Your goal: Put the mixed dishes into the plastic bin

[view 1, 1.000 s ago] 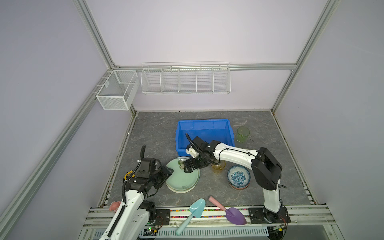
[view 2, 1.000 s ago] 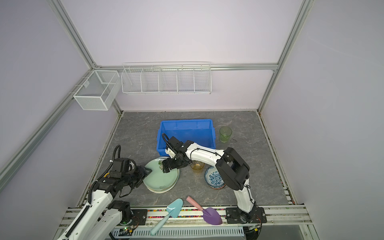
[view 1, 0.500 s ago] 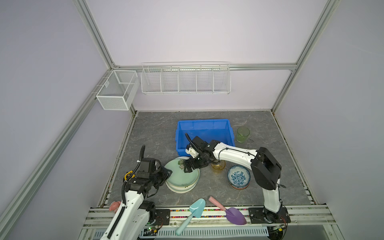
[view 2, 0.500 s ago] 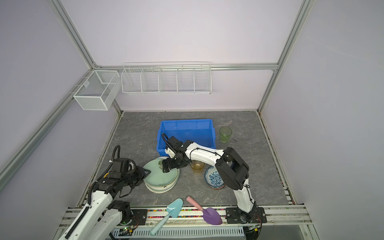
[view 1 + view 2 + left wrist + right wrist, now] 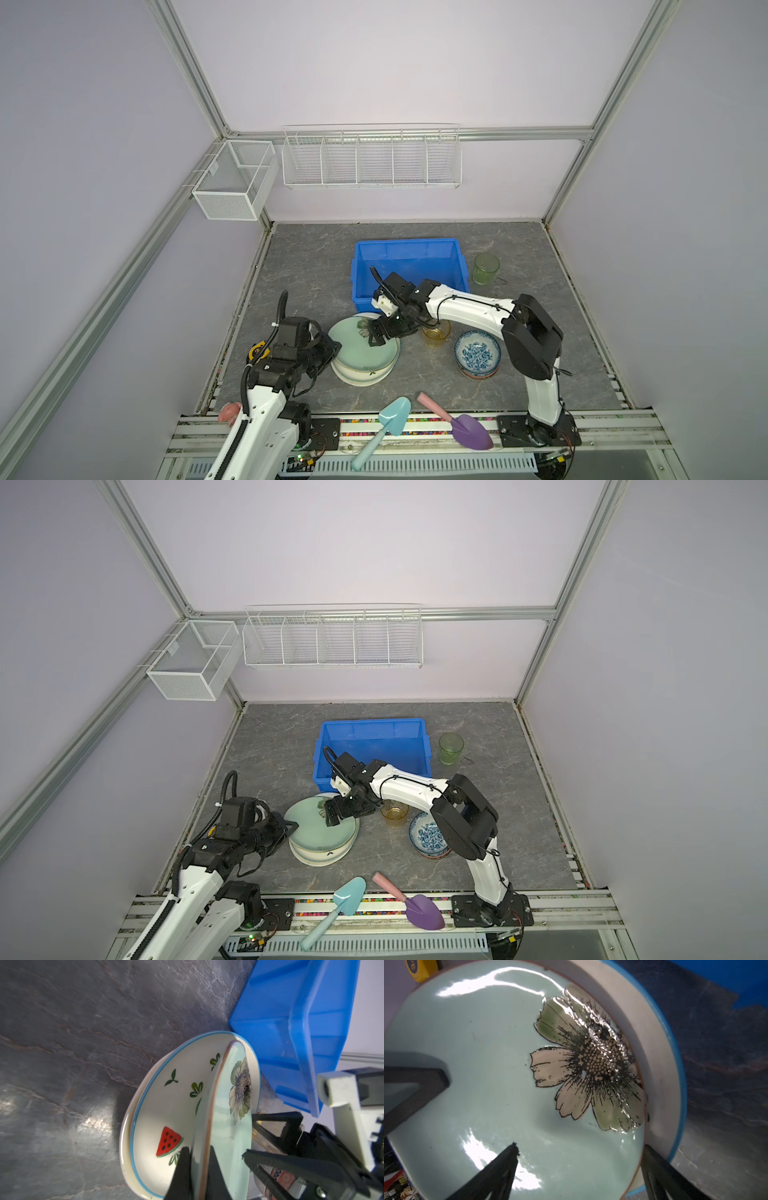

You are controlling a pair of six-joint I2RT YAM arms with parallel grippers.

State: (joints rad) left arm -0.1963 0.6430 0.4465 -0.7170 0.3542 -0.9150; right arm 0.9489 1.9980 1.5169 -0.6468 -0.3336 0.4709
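Left wrist view: left claw (image 5: 197,1152) pinches the rim of the pale green plate (image 5: 228,1132), tilted off the watermelon plate (image 5: 166,1105) beside the blue bin (image 5: 291,1022), right claw (image 5: 579,1146) spread wide over it. Grasp made, and next it likely needs lifting clear over the bin wall.

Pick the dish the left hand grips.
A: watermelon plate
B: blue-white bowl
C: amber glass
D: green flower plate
D: in the left wrist view the left hand pinches the rim of the green flower plate, which sits tilted over the watermelon plate.
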